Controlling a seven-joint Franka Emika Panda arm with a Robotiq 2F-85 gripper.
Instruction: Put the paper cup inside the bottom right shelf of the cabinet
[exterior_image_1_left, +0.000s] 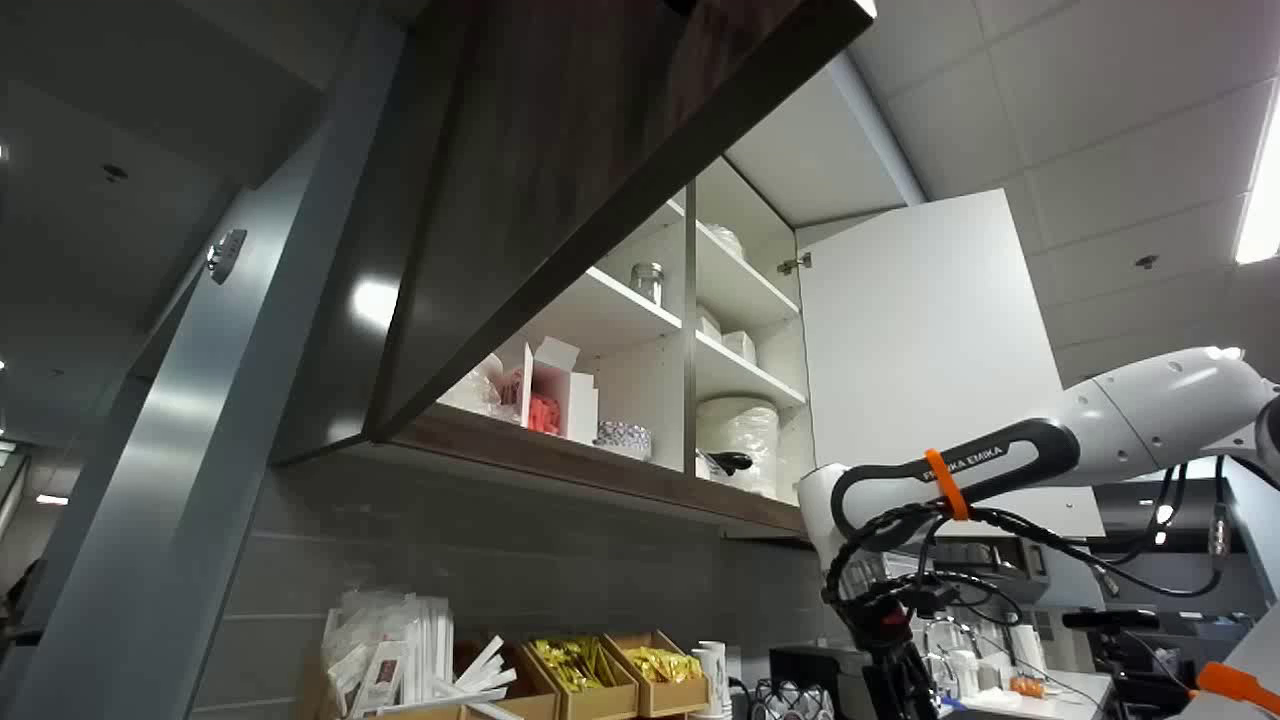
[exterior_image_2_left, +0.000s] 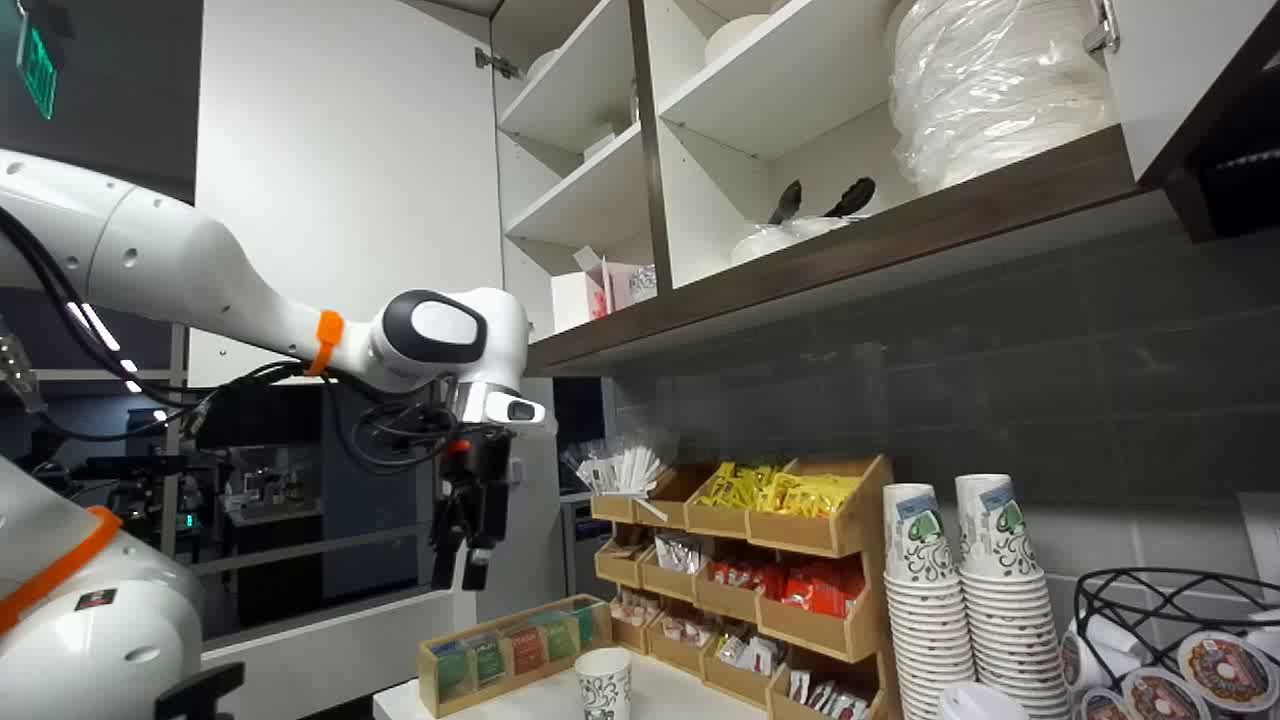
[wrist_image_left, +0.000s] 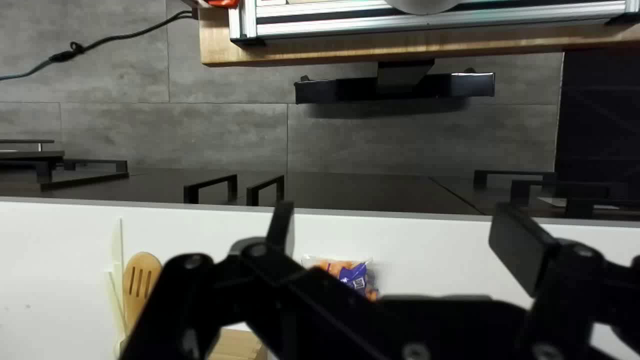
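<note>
A white paper cup (exterior_image_2_left: 603, 685) with a dark leafy print stands upright on the white counter, in front of the wooden organiser. My gripper (exterior_image_2_left: 460, 572) points down above and to the left of the cup, well apart from it. In the wrist view the fingers (wrist_image_left: 395, 230) are wide apart with nothing between them; the cup does not show there. The cabinet (exterior_image_1_left: 600, 180) is open above the counter. Its bottom right shelf (exterior_image_2_left: 705, 195) holds black-handled tongs (exterior_image_2_left: 850, 197) and plastic-wrapped white plates (exterior_image_2_left: 1000, 90); it also shows in an exterior view (exterior_image_1_left: 790, 450).
The wooden organiser (exterior_image_2_left: 870, 560) with packets stands behind the cup, a tea box (exterior_image_2_left: 440, 680) left of it. Cup stacks (exterior_image_2_left: 925, 640) and a wire pod basket (exterior_image_2_left: 1160, 590) stand right. Cabinet doors (exterior_image_1_left: 920, 320) hang open. A snack bag (wrist_image_left: 352, 274) and wooden spatula (wrist_image_left: 141, 280) lie on the counter.
</note>
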